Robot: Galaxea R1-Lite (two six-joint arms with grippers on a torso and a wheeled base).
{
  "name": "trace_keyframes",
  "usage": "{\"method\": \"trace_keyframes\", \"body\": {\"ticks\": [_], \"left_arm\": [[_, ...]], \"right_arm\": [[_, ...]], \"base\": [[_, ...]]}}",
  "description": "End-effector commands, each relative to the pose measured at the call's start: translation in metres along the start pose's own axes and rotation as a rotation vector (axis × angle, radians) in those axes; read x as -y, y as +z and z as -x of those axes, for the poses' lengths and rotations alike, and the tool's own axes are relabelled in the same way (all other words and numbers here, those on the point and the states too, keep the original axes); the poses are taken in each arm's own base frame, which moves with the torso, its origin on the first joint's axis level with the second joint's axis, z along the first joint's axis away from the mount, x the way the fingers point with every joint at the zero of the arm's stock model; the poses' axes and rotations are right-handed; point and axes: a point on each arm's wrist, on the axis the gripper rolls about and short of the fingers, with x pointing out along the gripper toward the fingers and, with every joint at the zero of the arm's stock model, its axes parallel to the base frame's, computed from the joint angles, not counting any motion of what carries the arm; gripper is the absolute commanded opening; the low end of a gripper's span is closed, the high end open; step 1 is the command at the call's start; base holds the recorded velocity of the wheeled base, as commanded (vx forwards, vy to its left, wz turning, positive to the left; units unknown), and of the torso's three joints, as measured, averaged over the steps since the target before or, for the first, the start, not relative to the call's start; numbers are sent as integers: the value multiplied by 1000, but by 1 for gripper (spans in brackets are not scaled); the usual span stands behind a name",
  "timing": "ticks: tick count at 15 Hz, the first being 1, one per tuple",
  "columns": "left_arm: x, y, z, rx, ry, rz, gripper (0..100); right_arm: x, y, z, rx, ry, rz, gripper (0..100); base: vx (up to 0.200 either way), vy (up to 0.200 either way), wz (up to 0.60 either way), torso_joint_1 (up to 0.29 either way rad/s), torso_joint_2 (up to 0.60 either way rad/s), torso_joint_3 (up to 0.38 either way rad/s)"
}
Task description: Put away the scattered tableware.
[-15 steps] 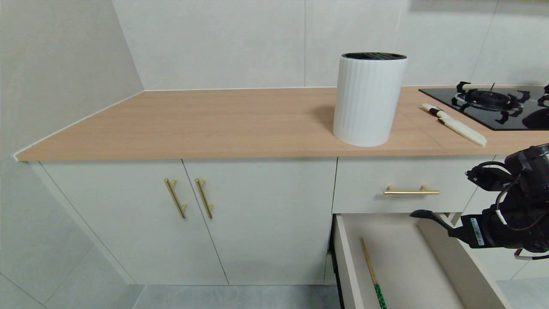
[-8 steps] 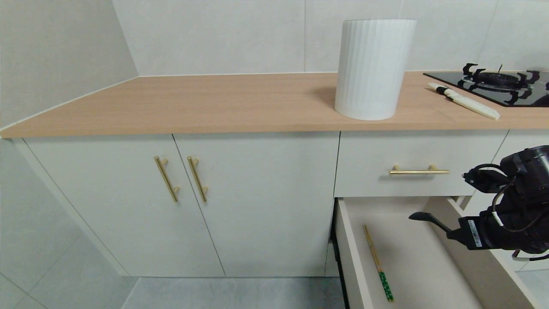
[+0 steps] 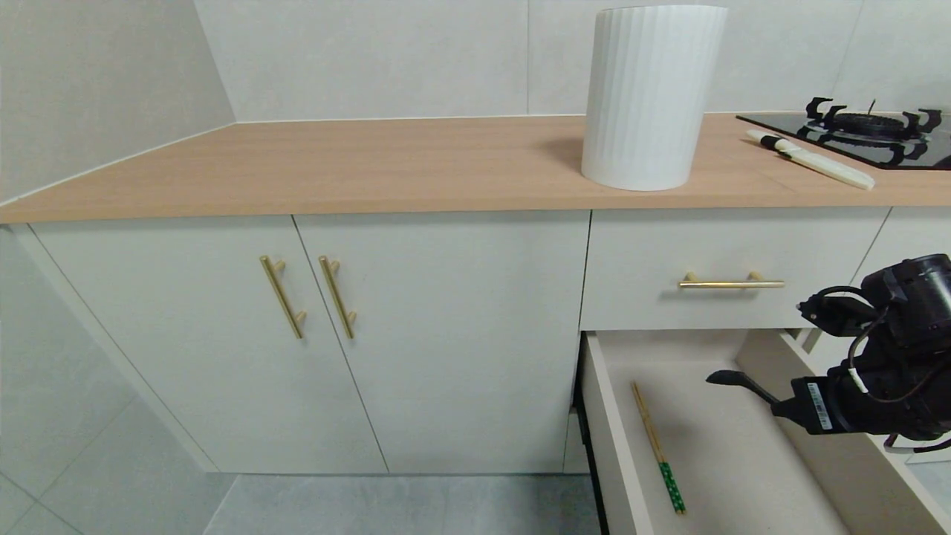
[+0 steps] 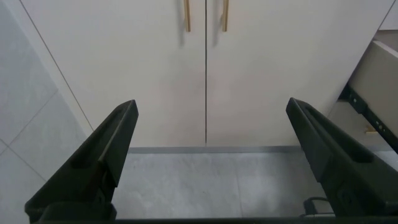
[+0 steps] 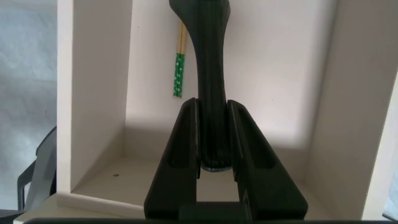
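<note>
My right gripper [image 3: 789, 406] is shut on the handle of a black spoon-like utensil [image 3: 735, 383] and holds it level over the open drawer [image 3: 603, 431]. In the right wrist view the utensil [image 5: 208, 68] sticks out from between the fingers [image 5: 183, 140] above the drawer's pale floor. A pair of wooden chopsticks with green ends [image 3: 658, 455] [image 5: 179, 62] lies inside the drawer near its left wall. A cream-handled knife [image 3: 813, 167] rests on the counter beside the stove. My left gripper [image 4: 208, 165] is open in front of the cabinet doors, low by the floor.
A tall white ribbed holder [image 3: 650, 96] stands on the wooden counter [image 3: 371, 163]. A black gas hob [image 3: 869, 128] sits at the far right. A closed drawer with a gold handle [image 3: 732, 283] is right above the open one. Two cabinet doors [image 3: 312, 334] are shut.
The head camera has dropped lower, so the counter sits higher in the picture. The right gripper keeps the black utensil over the drawer in about the same place.
</note>
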Motion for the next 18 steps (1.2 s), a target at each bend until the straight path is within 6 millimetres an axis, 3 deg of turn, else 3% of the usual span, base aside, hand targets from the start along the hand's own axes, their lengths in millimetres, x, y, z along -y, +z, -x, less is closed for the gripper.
{"method": "trace_keyframes", "body": {"ticks": [1,5,7,13,15,18], "left_arm": [[0,0,0,0,0,0,100],[0,0,0,0,0,0,100],[0,0,0,0,0,0,100],[0,0,0,0,0,0,100],[0,0,0,0,0,0,100],[0,0,0,0,0,0,100]], "right_arm": [[1,0,-10,-32,-2,-2,0],[3,-1,-55,-85,-36,-7,0],[5,-5,-91,-74,-50,-13,0],[11,-32,-164,-126,-104,-17,0],[12,-41,-181,-142,-135,-22,0],[10,-47,-190,-163,-143,-13,0]], "base": [[0,0,0,0,0,0],[0,0,0,0,0,0],[0,0,0,0,0,0],[0,0,0,0,0,0],[0,0,0,0,0,0],[0,0,0,0,0,0]]}}
